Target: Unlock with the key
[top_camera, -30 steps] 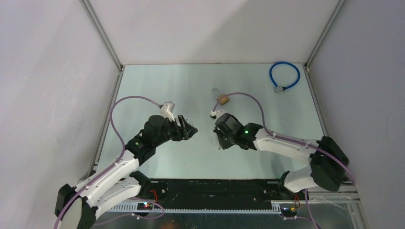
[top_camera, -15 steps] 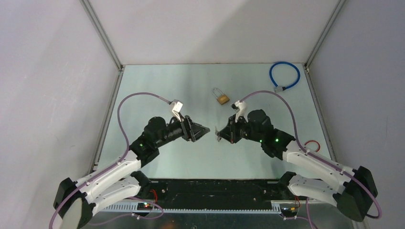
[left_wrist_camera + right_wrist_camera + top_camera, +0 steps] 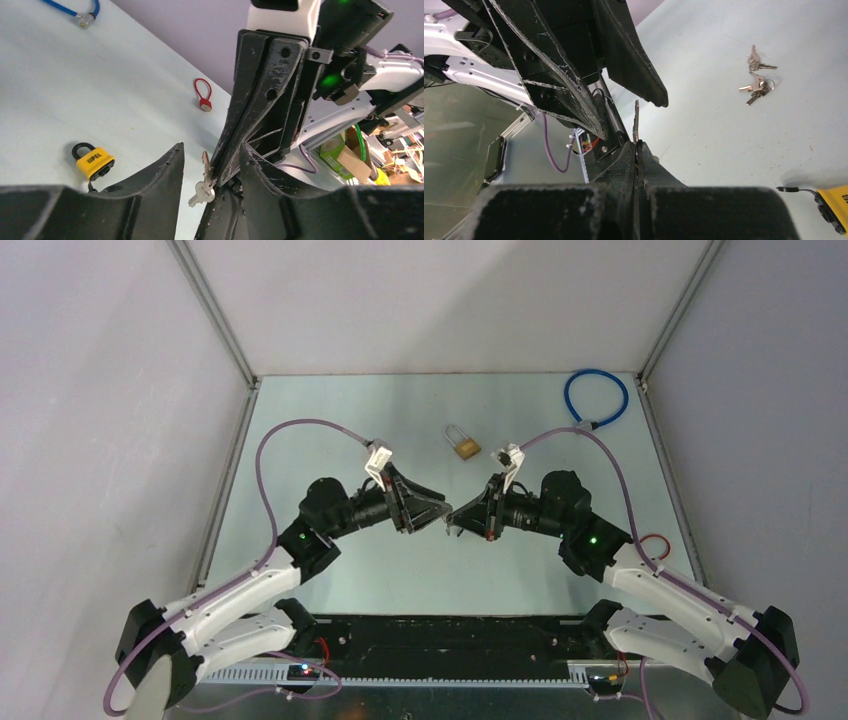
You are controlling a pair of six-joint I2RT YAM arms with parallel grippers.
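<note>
Two sets of jaws meet above the table (image 3: 330,420): the right jaws are shut on the key (image 3: 202,191), the left jaws stand half open astride it, so we should close squarely on its free end before the right lets go, the padlock (image 3: 466,448) lying apart on the table beyond.

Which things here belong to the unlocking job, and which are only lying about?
Job: key in the shut right pincer; padlock.
Lying about: blue cable loop; red cable loop; loose keys.
</note>
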